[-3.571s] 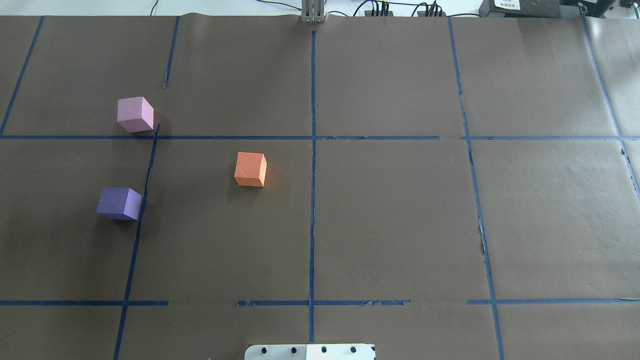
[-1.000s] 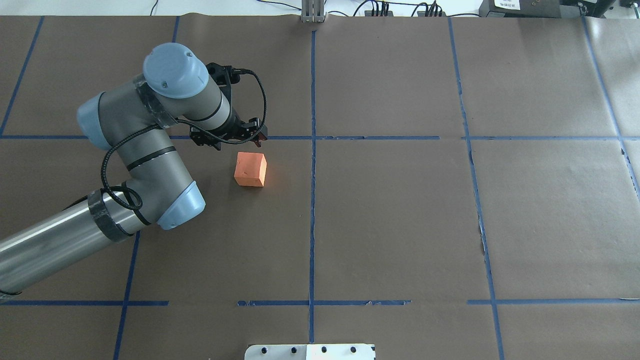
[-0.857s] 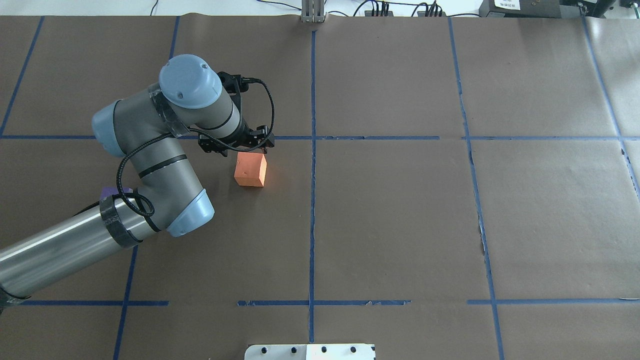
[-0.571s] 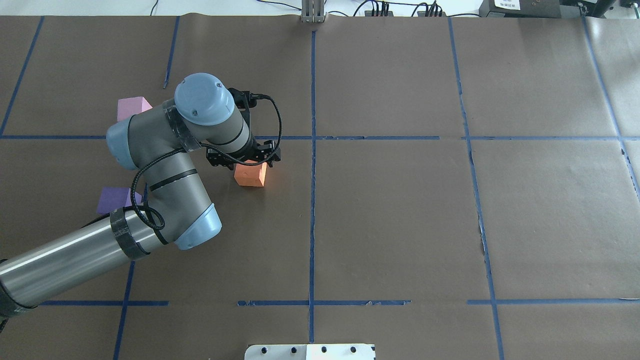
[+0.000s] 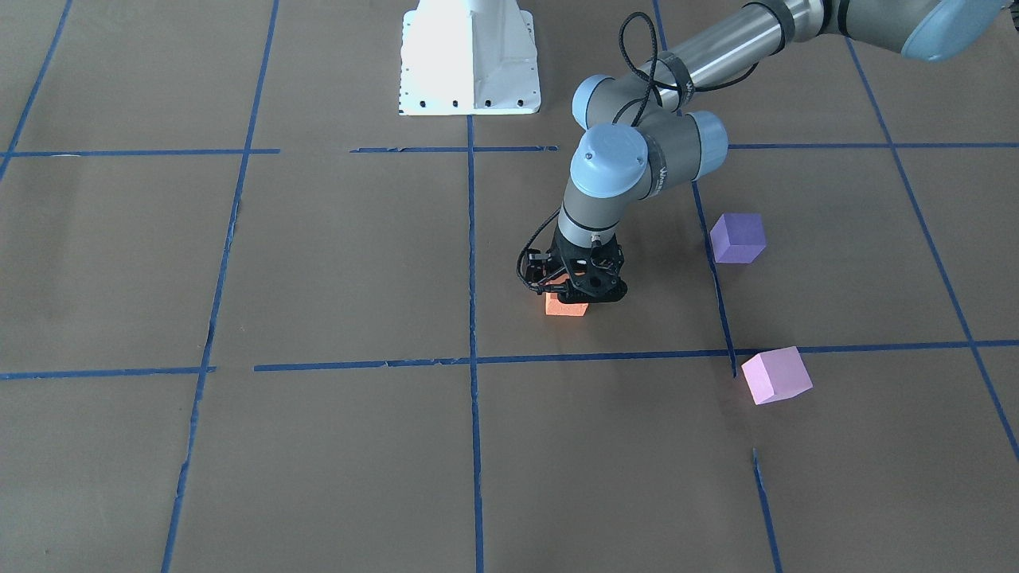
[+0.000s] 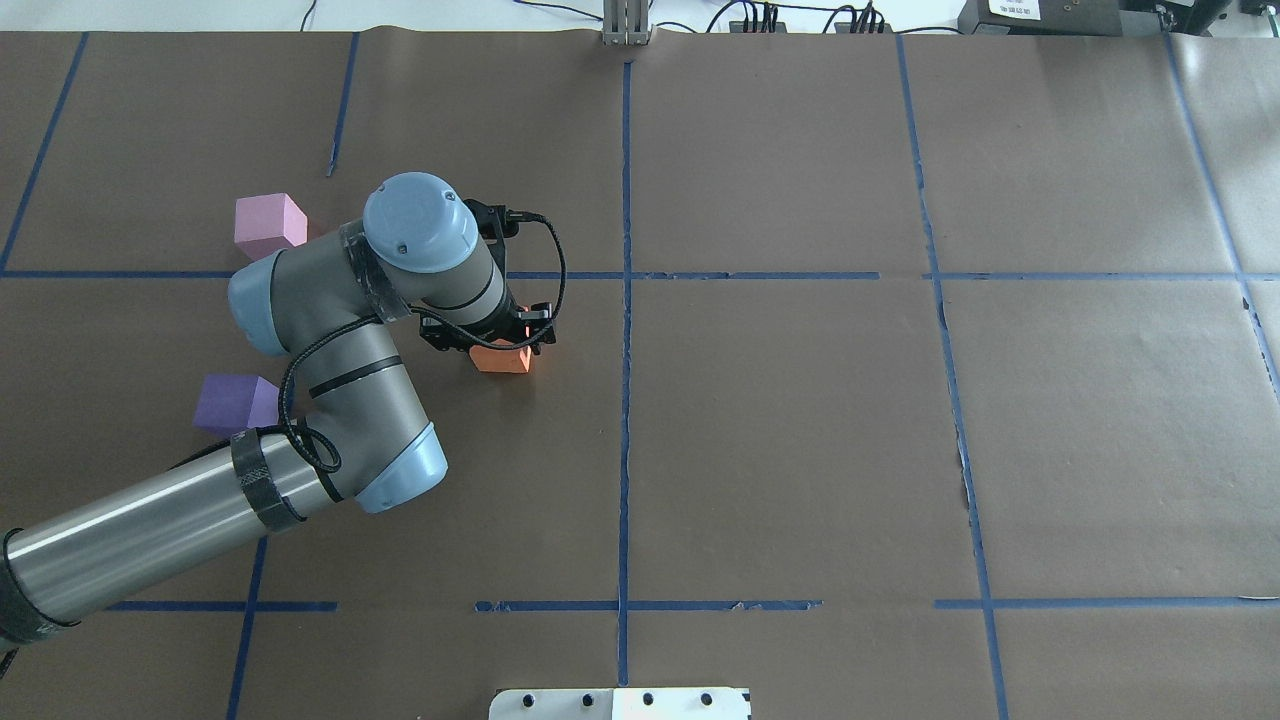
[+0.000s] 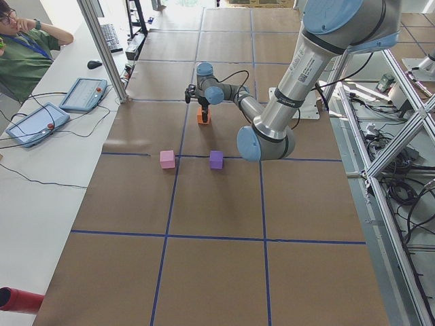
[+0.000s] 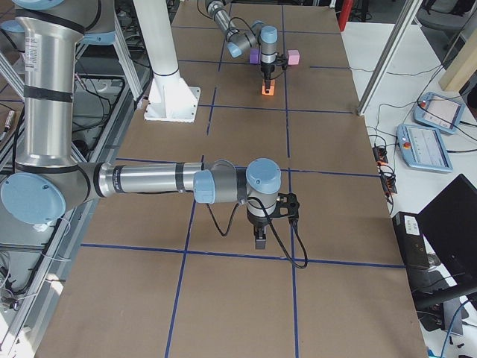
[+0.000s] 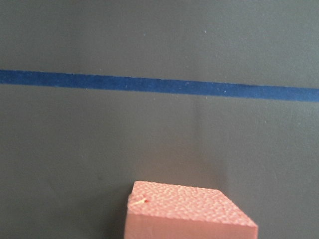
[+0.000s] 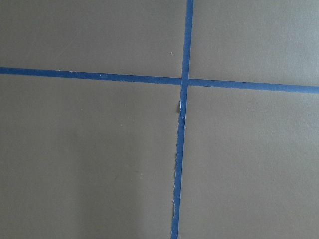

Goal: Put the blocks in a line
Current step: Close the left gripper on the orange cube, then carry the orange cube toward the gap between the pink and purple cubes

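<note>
Brown paper gridded with blue tape lines [image 6: 626,400] covers the counter [image 6: 800,450], where the line-up job appears to stand at its first pick. At the centre of it, the orange block [image 6: 503,358] rests flat on the paper in the square just left of the middle tape line. The left end effector [image 5: 579,294] is low over it and covers its upper part. Whether the jaws press on the foam or merely straddle it cannot be told from any view. The left wrist camera shows only the block's pebbled top face at the bottom edge and a tape line beyond.

The dark purple block [image 6: 225,403] and the pale pink block [image 6: 265,222] sit well apart from the orange one, further to the robot's left. Both are partly behind the left arm [image 6: 330,370], and the three make a loose triangle rather than a row.

The grasp looks best made by centring the jaws on two opposite faces and closing gently, since soft foam may squash or twist. A straight lift should then come before the carry into line with the other two.

The right end effector [image 8: 258,240] hangs over a tape crossing far from the blocks, the opening of its jaws impossible to judge. An operator [image 7: 24,51] sits at a desk alongside the counter.
</note>
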### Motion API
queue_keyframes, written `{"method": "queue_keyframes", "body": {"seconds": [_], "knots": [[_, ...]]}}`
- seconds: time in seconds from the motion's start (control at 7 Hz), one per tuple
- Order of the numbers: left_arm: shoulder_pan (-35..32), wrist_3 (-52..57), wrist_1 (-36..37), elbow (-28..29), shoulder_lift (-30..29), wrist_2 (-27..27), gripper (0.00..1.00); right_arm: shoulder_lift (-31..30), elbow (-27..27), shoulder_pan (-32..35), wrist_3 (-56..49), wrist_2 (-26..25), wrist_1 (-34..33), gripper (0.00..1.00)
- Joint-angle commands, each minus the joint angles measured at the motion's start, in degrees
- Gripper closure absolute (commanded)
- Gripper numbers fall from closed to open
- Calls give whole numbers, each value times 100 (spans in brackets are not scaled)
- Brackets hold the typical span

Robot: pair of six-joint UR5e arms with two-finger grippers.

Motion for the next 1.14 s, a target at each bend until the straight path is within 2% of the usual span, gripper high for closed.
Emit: {"method": "queue_keyframes", "body": {"seconds": [0.0,0.29,0.43,0.57,0.71,1.0], "knots": [[-240,36,71,-348,231,-68,79,0,-9,0,0,0,0,0],[-784,665,80,-1453,1476,-637,74,0,0,0,0,0,0,0],[-1013,983,54,-1502,1943,-657,68,0,-9,0,0,0,0,0],[-1233,1377,-7,-1476,2321,-666,68,0,0,0,0,0,0,0],[-1331,1607,-17,-1415,2499,-666,68,0,-9,0,0,0,0,0],[-1350,1619,-113,-1222,2457,-666,69,0,0,0,0,0,0,0]]}}
